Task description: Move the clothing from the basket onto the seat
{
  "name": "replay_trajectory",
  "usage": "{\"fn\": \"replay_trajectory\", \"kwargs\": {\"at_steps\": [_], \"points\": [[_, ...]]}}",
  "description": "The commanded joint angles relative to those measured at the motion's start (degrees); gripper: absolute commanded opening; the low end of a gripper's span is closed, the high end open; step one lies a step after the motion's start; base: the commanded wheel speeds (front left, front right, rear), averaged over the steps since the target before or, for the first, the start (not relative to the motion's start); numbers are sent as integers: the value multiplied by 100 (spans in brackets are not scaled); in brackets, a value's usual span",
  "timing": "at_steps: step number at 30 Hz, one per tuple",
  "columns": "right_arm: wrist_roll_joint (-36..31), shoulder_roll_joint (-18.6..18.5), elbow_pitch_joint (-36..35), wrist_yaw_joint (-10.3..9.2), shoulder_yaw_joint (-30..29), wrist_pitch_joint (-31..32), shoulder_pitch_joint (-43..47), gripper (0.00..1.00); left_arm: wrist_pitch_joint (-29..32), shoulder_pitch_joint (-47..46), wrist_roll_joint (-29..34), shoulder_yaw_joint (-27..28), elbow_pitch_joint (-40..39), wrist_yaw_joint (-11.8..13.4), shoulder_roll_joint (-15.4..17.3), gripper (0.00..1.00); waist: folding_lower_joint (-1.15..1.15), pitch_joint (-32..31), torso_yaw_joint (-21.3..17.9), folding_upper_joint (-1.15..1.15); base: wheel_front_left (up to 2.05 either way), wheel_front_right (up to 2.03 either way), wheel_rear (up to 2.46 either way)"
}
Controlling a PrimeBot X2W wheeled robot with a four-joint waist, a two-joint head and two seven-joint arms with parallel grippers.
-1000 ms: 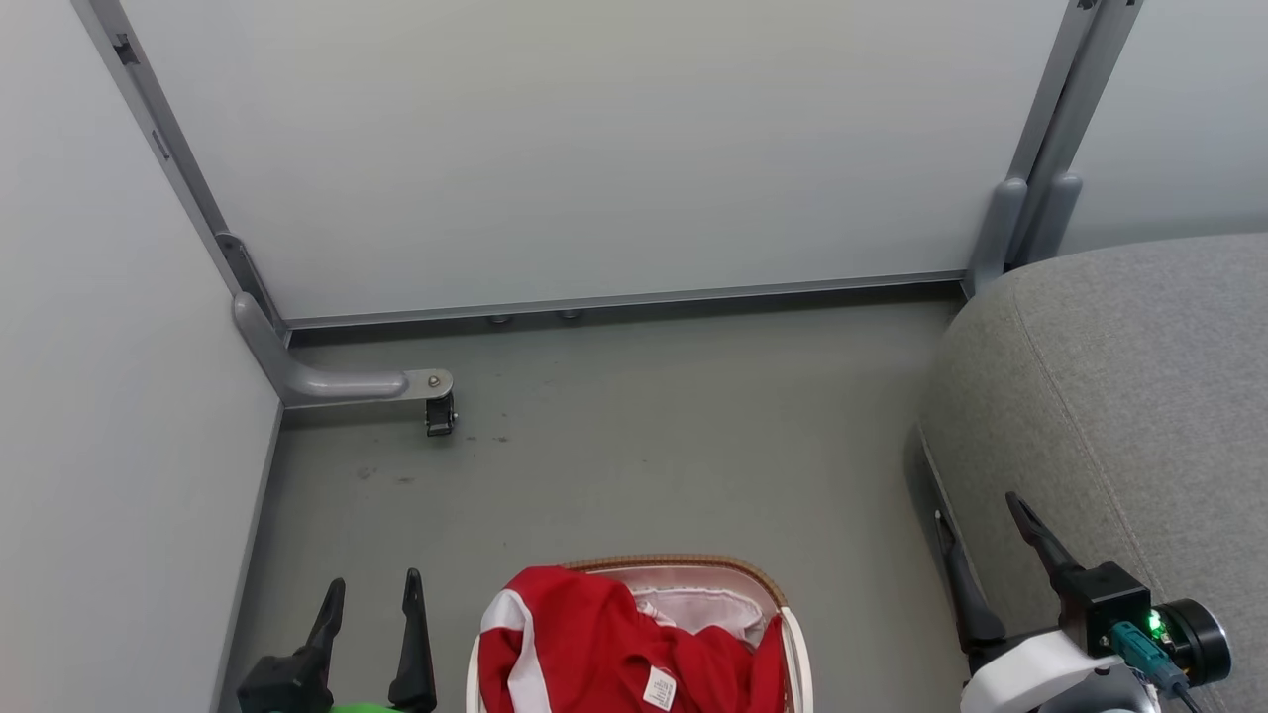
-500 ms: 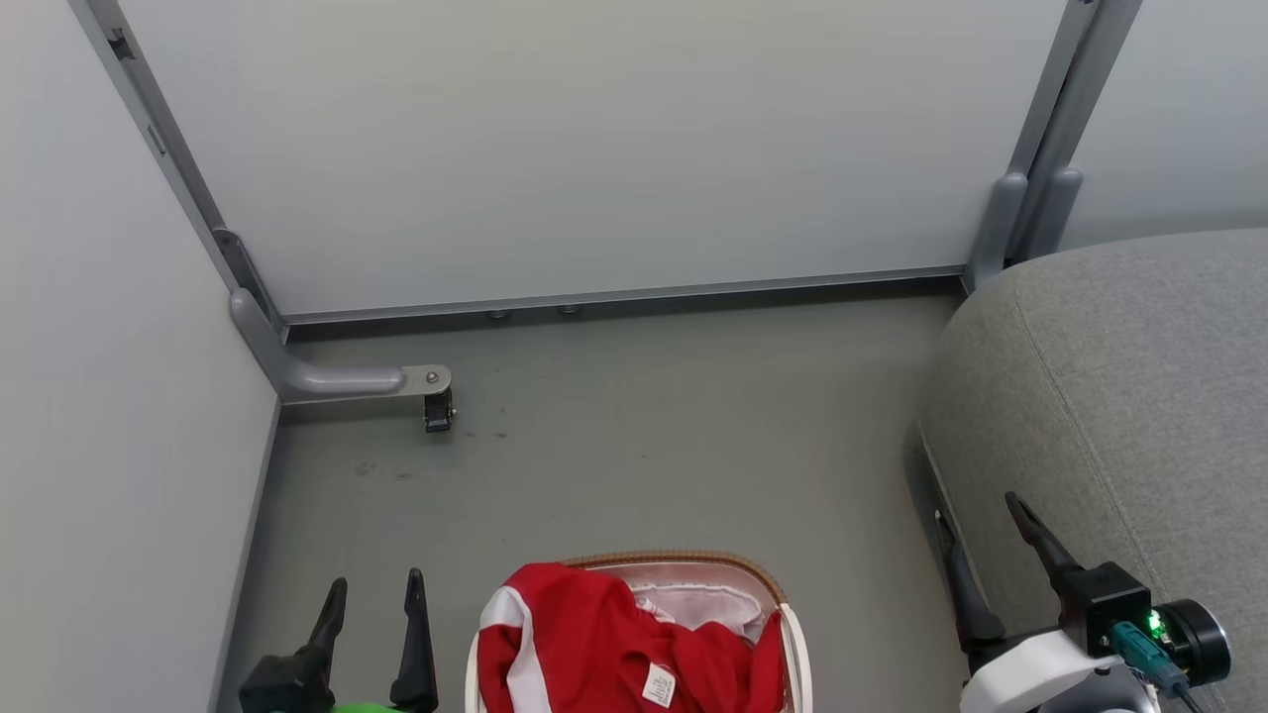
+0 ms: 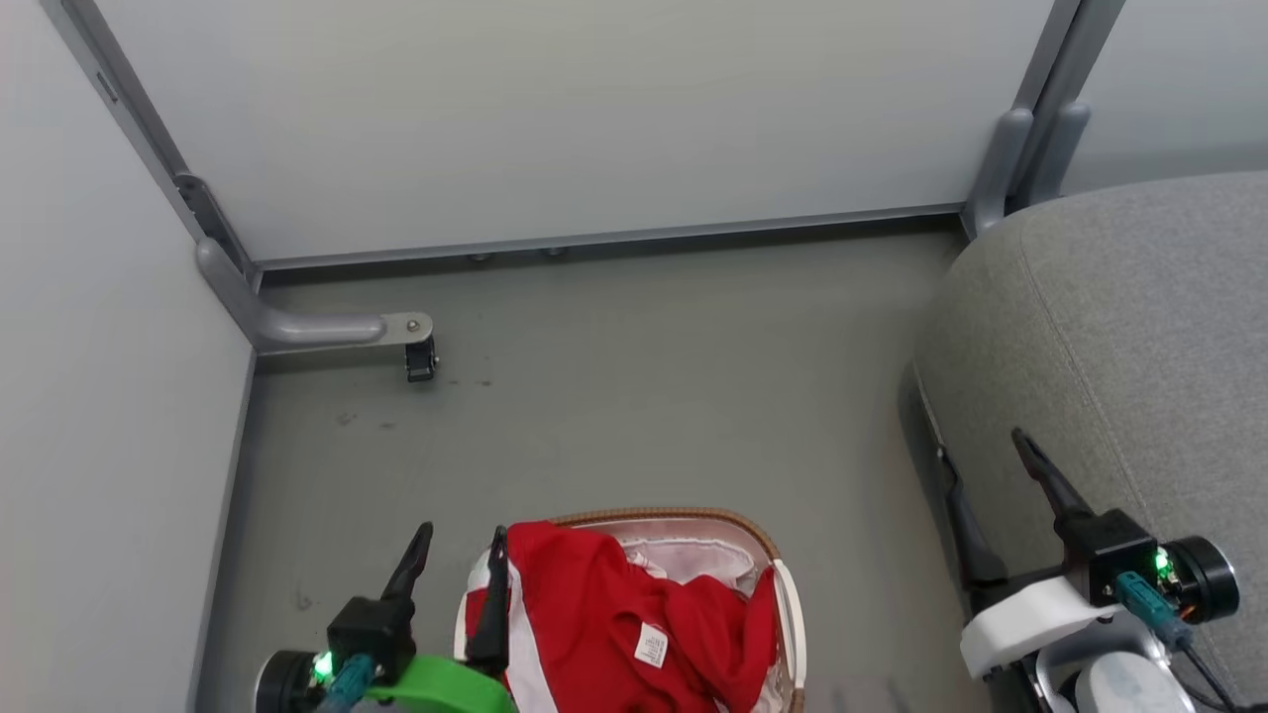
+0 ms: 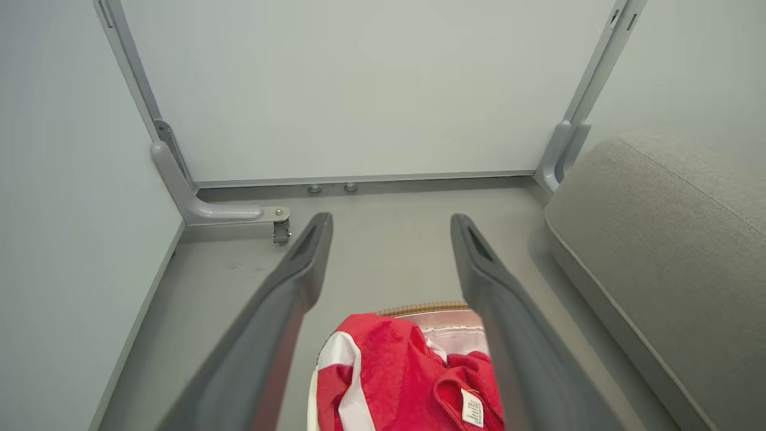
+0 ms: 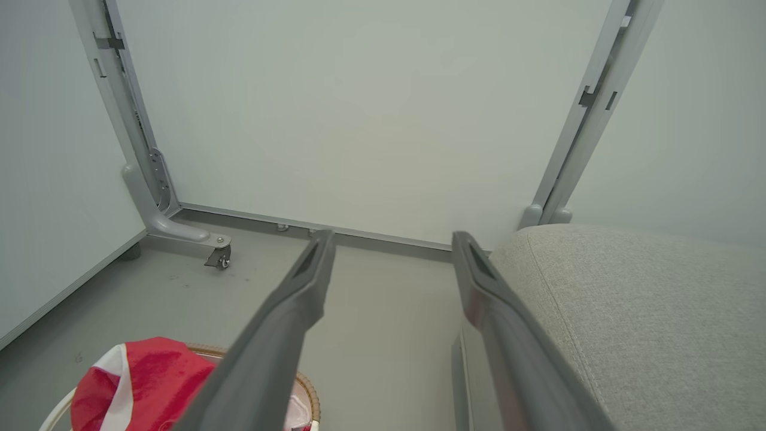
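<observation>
The scuffed grey floor (image 3: 644, 396) carries the basket (image 3: 684, 515) in front, the seat (image 3: 1139, 327) at the right, and a partition's castered foot (image 3: 332, 329) at the left.

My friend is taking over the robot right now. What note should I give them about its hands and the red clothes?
Grippers: the left gripper is open and empty, at the left edge of the basket, with one finger in front of the clothing; I can't tell whether it touches. The right gripper is open and empty, beside the edge of the seat.
Things: the clothing lies heaped in the basket on the floor; the seat is to its right.
Done: clothing not moved yet.
Left: grasp the clothing, lift it out, put it on the seat.
</observation>
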Motion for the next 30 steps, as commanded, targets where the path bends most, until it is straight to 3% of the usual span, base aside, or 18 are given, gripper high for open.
{"fn": "replay_trajectory", "kwargs": {"at_steps": [1,6,17,23,30], "points": [[-38,-29,-47,-2,-31,-28,-131,100,-1,-225,93,-84,70,-45,30,100,0,405,-103,0,0,0,0],[-96,-28,-191,-2,-102,-28,-579,100,0,-978,242,-545,556,-149,31,100,0,1140,-294,0,0,0,0],[90,-24,-385,-3,-3,-28,-1368,100,259,-2686,443,-1425,2757,-382,37,100,0,2556,-799,0,0,0,0],[245,-22,-451,-3,36,-28,-1601,100,481,-3228,197,-1876,3594,-409,47,100,0,3119,-1028,0,0,0,0],[432,-21,-488,-3,95,-28,-1765,100,598,-3630,-198,-2276,4128,-408,285,100,0,3537,-1222,0,0,0,0]]}}
